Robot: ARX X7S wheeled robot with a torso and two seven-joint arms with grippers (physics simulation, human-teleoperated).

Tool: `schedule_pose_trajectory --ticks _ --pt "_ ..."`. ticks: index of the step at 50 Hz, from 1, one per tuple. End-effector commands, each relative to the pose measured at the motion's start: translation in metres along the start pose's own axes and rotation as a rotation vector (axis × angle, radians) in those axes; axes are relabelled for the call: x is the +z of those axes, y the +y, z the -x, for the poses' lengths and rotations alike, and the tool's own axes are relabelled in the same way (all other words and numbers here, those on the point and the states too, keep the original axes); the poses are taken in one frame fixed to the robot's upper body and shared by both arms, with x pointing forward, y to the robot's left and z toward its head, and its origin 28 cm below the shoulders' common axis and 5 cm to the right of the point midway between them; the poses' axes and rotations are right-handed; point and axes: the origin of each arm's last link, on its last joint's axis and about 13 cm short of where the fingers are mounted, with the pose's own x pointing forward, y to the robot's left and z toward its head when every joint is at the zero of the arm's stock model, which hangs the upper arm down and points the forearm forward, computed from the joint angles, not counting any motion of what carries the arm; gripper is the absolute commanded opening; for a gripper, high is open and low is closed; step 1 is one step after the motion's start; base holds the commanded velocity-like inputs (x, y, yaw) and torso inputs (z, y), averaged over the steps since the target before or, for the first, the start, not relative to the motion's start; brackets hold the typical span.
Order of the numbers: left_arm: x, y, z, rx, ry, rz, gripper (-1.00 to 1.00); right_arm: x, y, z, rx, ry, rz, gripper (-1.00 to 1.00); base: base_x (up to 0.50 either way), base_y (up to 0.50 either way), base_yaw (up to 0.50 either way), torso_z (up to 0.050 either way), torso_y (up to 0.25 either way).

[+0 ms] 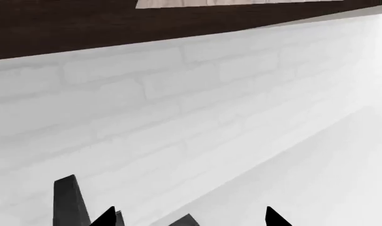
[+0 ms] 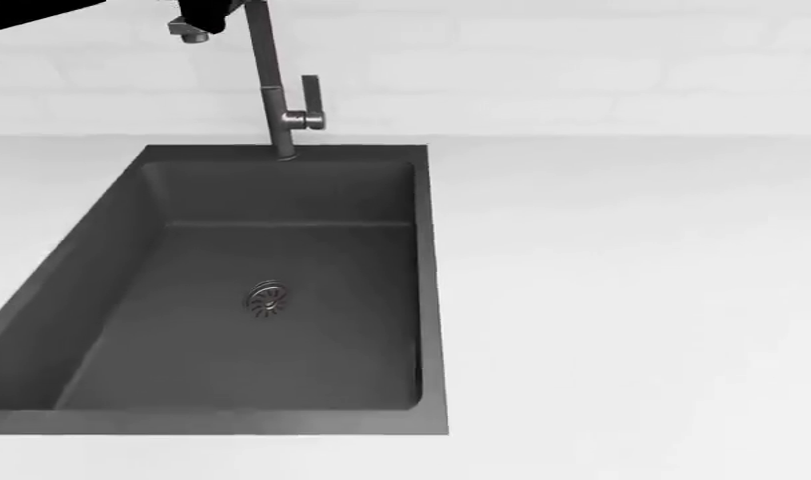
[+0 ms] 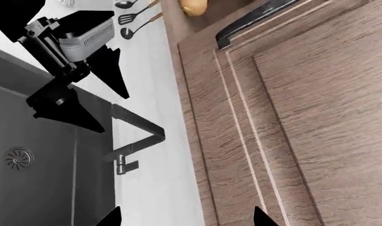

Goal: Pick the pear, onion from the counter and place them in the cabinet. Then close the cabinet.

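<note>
The pear and the onion do not show on the counter. In the right wrist view a yellowish rounded thing sits past the edge of the wooden cabinet door; I cannot tell whether it is the pear or the onion. My right gripper is open and empty, facing that door and the white wall beside it. The door's dark handle lies further along. My left gripper is open and empty, held high before the white brick wall, under the cabinet's dark underside.
A dark grey sink with a drain is set in the counter, and a grey faucet rises at its back edge. Kitchen utensils hang on the wall beyond. The left arm hovers above the sink.
</note>
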Motion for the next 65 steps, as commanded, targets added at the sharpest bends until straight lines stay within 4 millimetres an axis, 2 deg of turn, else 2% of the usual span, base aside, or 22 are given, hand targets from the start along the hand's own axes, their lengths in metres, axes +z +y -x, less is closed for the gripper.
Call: schedule_pose_trajectory --ticks 1,4,5,6,7,8,9,17,28,45,55,65 --pt "0.008 0.001 0.0 0.014 -0.023 0.012 1.0 0.0 0.0 0.0 0.0 0.0 0.001 1.0 -0.39 0.33 0.0 0.0 0.0" --pt "0.01 0.001 0.001 0.014 -0.028 0.009 1.0 0.0 0.0 0.0 0.0 0.0 0.001 1.0 -0.4 0.32 0.0 0.0 0.0" --pt "0.011 0.001 0.001 0.014 -0.03 0.009 1.0 0.001 0.005 0.027 0.001 0.049 0.198 1.0 -0.4 0.29 0.0 0.0 0.0" --pt "0.011 0.001 0.001 0.014 -0.031 0.008 1.0 0.013 0.017 0.017 0.11 0.071 0.301 1.0 -0.4 0.23 0.0 0.0 0.0" --pt "0.012 0.001 0.001 0.014 -0.032 0.007 1.0 0.032 0.035 -0.016 0.296 0.076 0.415 1.0 -0.39 0.23 0.0 0.0 0.0" --pt "0.012 0.001 0.002 0.014 -0.033 0.007 1.0 0.04 0.046 -0.026 0.411 -0.028 0.446 1.0 -0.4 0.23 0.0 0.0 0.0" --pt "0.012 0.001 0.002 0.014 -0.034 0.006 1.0 0.04 0.049 -0.031 0.497 -0.135 0.414 1.0 -0.4 0.21 0.0 0.0 0.0" --pt "0.016 0.001 0.001 0.012 -0.041 0.001 1.0 0.038 0.051 -0.025 0.519 -0.202 0.355 1.0 -0.32 0.05 0.0 0.0 0.0" --pt "0.014 0.0 0.001 0.008 -0.029 -0.007 1.0 0.035 0.046 -0.026 0.537 -0.272 0.32 1.0 0.0 0.0 0.0 0.0 0.0" --pt "0.011 0.001 0.002 0.011 -0.027 -0.003 1.0 0.006 0.04 -0.02 0.511 -0.178 0.208 1.0 0.0 0.0 0.0 0.0 0.0" --pt "0.009 0.001 0.001 0.009 -0.028 0.001 1.0 -0.014 0.032 -0.024 0.492 -0.13 0.128 1.0 0.0 0.0 0.0 0.0 0.0" --pt "0.009 0.001 0.001 0.008 -0.027 0.002 1.0 -0.028 0.036 -0.02 0.465 -0.127 0.029 1.0 0.0 0.0 0.0 0.0 0.0"
